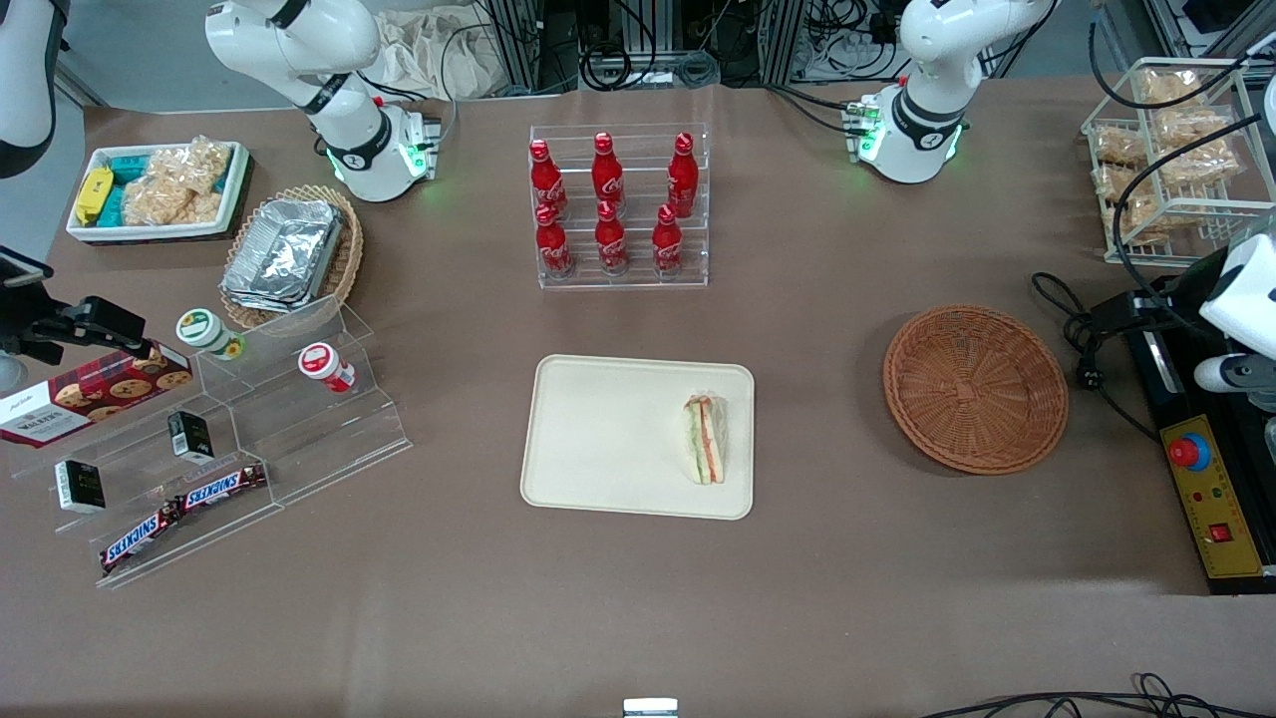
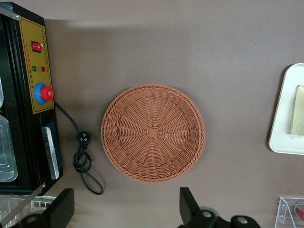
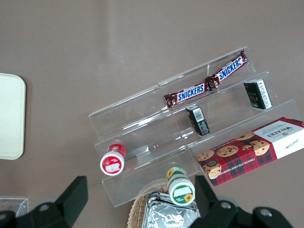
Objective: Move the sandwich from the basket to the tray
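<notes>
The sandwich (image 1: 705, 439), a clear-wrapped wedge with green and orange filling, lies on the cream tray (image 1: 598, 439), near the tray's end that faces the basket. The round reddish-brown wicker basket (image 1: 975, 387) sits empty toward the working arm's end of the table. In the left wrist view the basket (image 2: 153, 133) lies well below my gripper (image 2: 126, 206), which is open with nothing between its dark fingers (image 2: 188, 205). That view also catches the tray's edge (image 2: 282, 114) and a slice of the sandwich (image 2: 298, 110).
A black control box with a red button (image 1: 1191, 454) and a looped black cable (image 1: 1087, 374) lie beside the basket. A rack of cola bottles (image 1: 618, 204) stands farther back. An acrylic shelf with snack bars (image 1: 214, 449) and a tan basket of foil containers (image 1: 289, 254) sit toward the parked arm's end.
</notes>
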Controlling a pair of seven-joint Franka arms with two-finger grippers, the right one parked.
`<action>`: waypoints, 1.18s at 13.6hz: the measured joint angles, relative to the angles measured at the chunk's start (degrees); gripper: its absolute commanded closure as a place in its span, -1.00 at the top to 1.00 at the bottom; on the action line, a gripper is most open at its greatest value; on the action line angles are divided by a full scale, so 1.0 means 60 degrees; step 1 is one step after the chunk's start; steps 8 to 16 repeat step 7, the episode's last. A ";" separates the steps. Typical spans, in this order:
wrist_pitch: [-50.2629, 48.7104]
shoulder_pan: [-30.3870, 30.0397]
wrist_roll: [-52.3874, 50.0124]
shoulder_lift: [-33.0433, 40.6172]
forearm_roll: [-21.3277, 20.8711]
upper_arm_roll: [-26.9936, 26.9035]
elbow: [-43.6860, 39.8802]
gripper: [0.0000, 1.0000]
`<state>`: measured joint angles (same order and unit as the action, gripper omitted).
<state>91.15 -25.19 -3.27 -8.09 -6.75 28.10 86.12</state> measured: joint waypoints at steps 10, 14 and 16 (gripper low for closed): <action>-0.0073 0.2298 0.0486 0.0055 0.0062 -0.2771 -0.0001 0.98; -0.0073 0.2298 0.0486 0.0055 0.0062 -0.2771 -0.0001 0.98; -0.0073 0.2298 0.0486 0.0055 0.0062 -0.2771 -0.0001 0.98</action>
